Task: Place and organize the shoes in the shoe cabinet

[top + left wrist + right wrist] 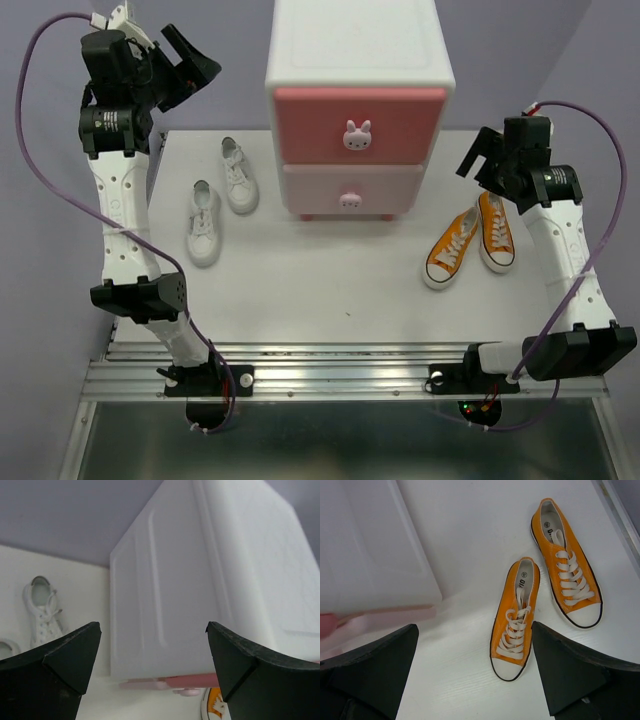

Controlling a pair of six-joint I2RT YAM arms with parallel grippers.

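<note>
Robot lab rig for sure: left arm (125,215) and right arm (572,250) bolted to a metal rail (340,372) at the desk's (330,290) near edge, plain purple backdrop (600,50) behind.

In the left wrist view, a white sneaker (5,647) is cropped at the left edge, an orange sneaker (212,707) at the bottom.

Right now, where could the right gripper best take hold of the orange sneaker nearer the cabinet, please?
From straight above, pinch the orange sneaker across its laced midfoot. It sits upright on its sole, narrow there, with bare table either side, so the open right gripper should straddle it.
</note>
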